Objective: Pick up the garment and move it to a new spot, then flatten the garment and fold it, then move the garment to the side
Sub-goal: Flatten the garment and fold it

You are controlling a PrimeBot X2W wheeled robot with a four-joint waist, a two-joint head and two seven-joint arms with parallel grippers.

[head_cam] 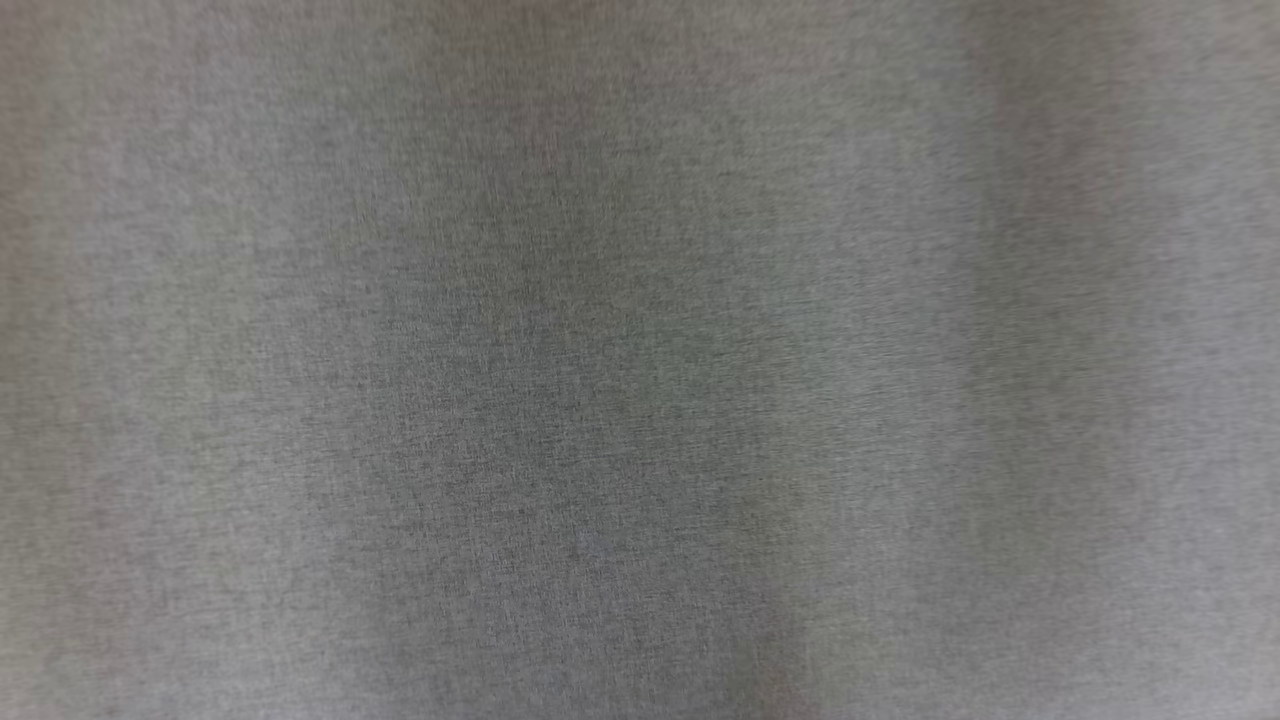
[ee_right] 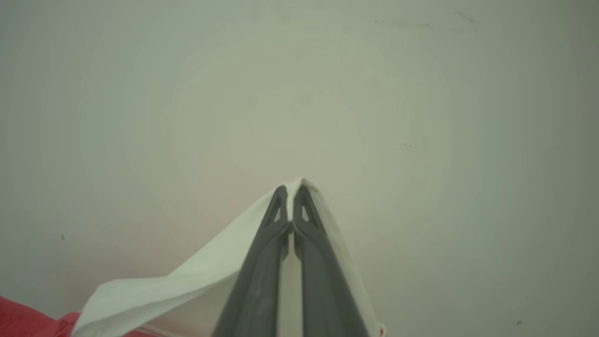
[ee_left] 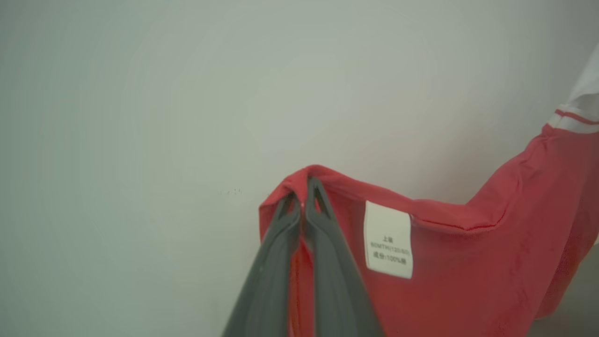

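Note:
The garment (ee_left: 468, 262) is red with white parts. In the left wrist view my left gripper (ee_left: 304, 187) is shut on a fold of its red edge, next to a white care label (ee_left: 388, 239). A white band with a red stripe (ee_left: 573, 119) shows at the right edge of that view. In the right wrist view my right gripper (ee_right: 291, 192) is shut on a white part of the garment (ee_right: 187, 281), which trails down to the lower left, where red cloth (ee_right: 23, 318) shows in the corner.
A plain pale surface (ee_left: 187, 93) lies behind the left gripper, and another pale surface (ee_right: 398, 117) lies behind the right one. The head view looks close up at blurred grey woven cloth (head_cam: 640, 360); I cannot tell what it belongs to.

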